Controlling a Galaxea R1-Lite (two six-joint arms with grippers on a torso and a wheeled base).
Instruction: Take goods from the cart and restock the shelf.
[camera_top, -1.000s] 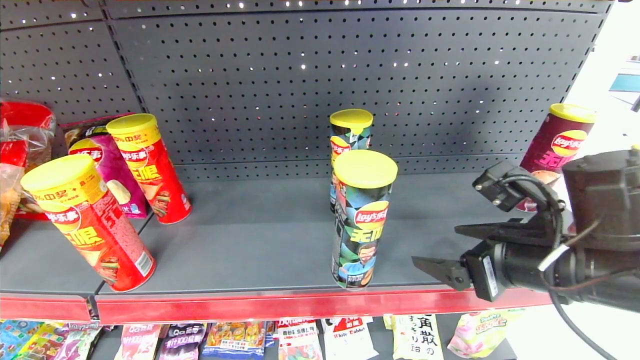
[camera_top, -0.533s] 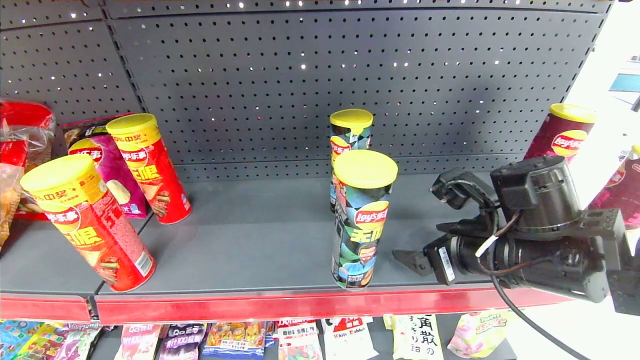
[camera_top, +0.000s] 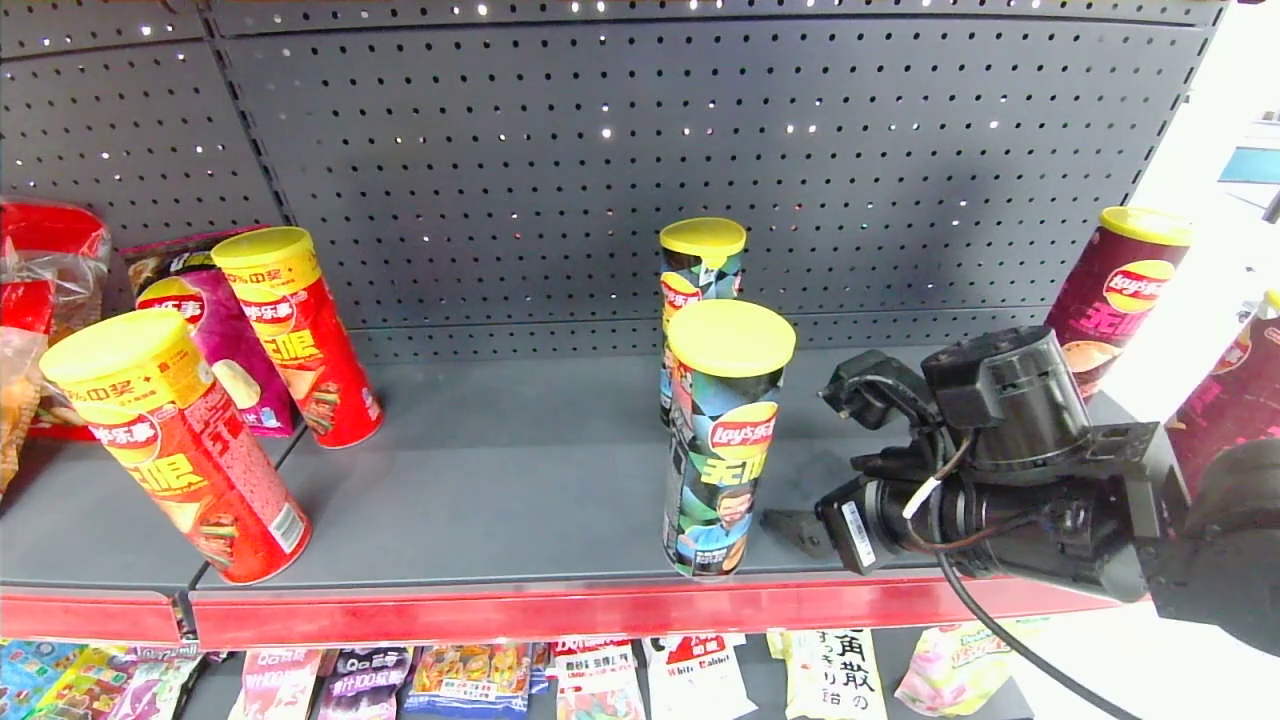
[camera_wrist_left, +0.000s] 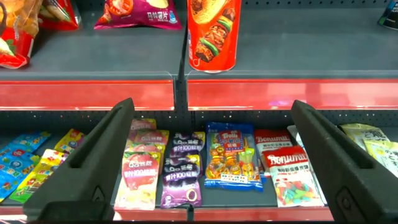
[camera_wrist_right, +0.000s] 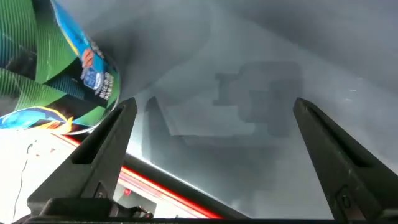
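On the shelf (camera_top: 480, 490), at its red front lip: blue-green chip can (camera_top: 727, 440) stands upright; my right gripper (camera_top: 815, 495) just beside it, jaws wide, empty; my left gripper (camera_wrist_left: 205, 155) likewise spread wide, empty, facing candy bags (camera_wrist_left: 146, 180) on the tier below.

Yellow-lidded teal-and-black diamond-patterned can (camera_top: 725, 440); grey shelf (camera_top: 500, 480)
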